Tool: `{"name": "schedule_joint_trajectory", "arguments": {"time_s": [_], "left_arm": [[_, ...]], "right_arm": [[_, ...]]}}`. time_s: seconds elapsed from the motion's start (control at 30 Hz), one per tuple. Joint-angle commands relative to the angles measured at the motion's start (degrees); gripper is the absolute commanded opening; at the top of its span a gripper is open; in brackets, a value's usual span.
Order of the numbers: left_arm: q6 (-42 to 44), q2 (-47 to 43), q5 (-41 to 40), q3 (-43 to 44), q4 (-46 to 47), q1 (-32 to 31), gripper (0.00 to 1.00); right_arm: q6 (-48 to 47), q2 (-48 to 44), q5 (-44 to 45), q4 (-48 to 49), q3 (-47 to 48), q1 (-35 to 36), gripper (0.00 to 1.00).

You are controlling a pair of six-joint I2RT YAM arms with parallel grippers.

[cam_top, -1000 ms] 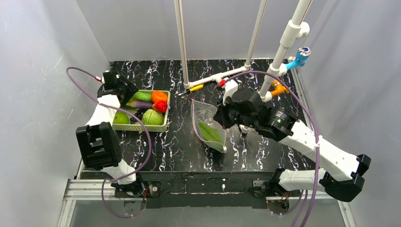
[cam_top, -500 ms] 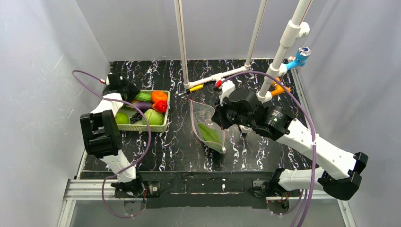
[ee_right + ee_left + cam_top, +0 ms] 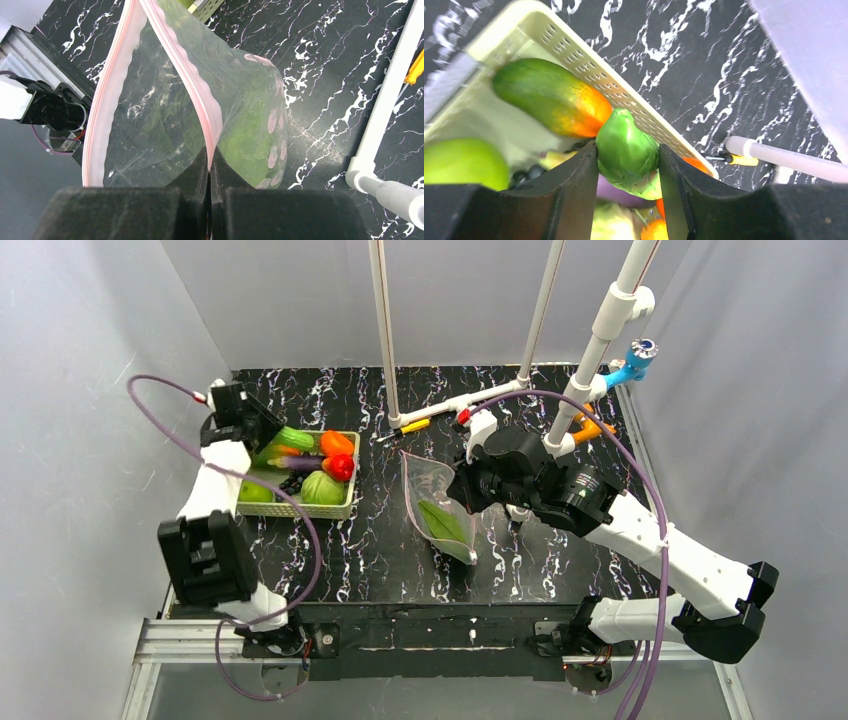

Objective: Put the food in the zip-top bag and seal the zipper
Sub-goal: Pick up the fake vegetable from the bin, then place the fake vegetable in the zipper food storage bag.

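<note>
The basket (image 3: 300,511) sits at the left of the tabletop (image 3: 380,550), full of toy food. Along its far side lies a green-and-orange fruit (image 3: 549,97), with an orange pepper (image 3: 337,443) and a red tomato (image 3: 341,466) to its right. A green apple (image 3: 256,492), dark grapes (image 3: 290,482) and a cabbage (image 3: 322,488) lie along the near side, and a purple eggplant (image 3: 300,462) is in the middle.

The left fingers (image 3: 589,165) reach into the basket's far left corner. They press against both sides of a green piece (image 3: 626,152) that fills the gap between them, just beside the green-and-orange fruit.

Right of the basket, and apart from it, is the bag (image 3: 440,510), with a green leaf (image 3: 443,520) inside. Its mouth gapes, and the two pink zipper (image 3: 192,87) strips stand well apart. The right fingers (image 3: 200,180) are pressed together on one strip, holding that edge up.
</note>
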Motion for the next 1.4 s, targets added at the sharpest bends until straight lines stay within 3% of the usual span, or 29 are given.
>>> {"name": "schedule_joint_trajectory", "arguments": {"time_s": [0.0,0.13,0.2,0.3,0.47,0.6,0.7,1.0,1.23,1.37], "left_arm": [[5.26,-15.86,-8.07,3.45,-9.07,-1.27,0.00],[6.99,-25.97,-11.88,3.86,-13.76,-1.61,0.00],[6.79,-30.42,-9.90,5.22,-17.13,-1.57,0.00],[2.74,-35.23,2.89,7.27,-21.98,-1.59,0.00],[-9.86,-40.21,29.65,3.03,-19.96,-1.80,0.00],[-12.72,-42.11,39.78,3.27,-18.49,-5.14,0.00],[-11.19,-44.90,40.69,4.49,-17.45,-9.68,0.00],[-10.07,-45.43,36.78,-0.05,-14.87,-34.83,0.00],[-8.60,-38.95,22.95,1.21,-15.18,-49.13,0.00],[-14.97,-38.59,11.84,-0.85,-12.55,-52.43,0.00]], "right_arm": [[0.43,-0.09,-0.49,2.57,1.63,-0.10,0.01],[0.66,0.90,-0.87,2.34,1.99,-0.10,0.01],[1.00,1.03,-0.95,2.41,1.87,-0.10,0.01],[1.72,1.12,-1.06,2.75,1.73,-0.10,0.01],[2.61,1.96,-1.87,3.51,2.22,-0.06,0.01],[3.47,2.38,-1.68,4.19,2.08,-0.10,0.01],[5.16,2.45,-0.90,4.50,1.54,-0.10,0.01],[5.34,1.99,-0.94,3.84,2.98,-0.08,0.01],[5.51,1.05,-2.09,3.42,3.41,-0.10,0.01],[5.66,0.71,-2.25,3.29,3.46,-0.10,0.01]]}}
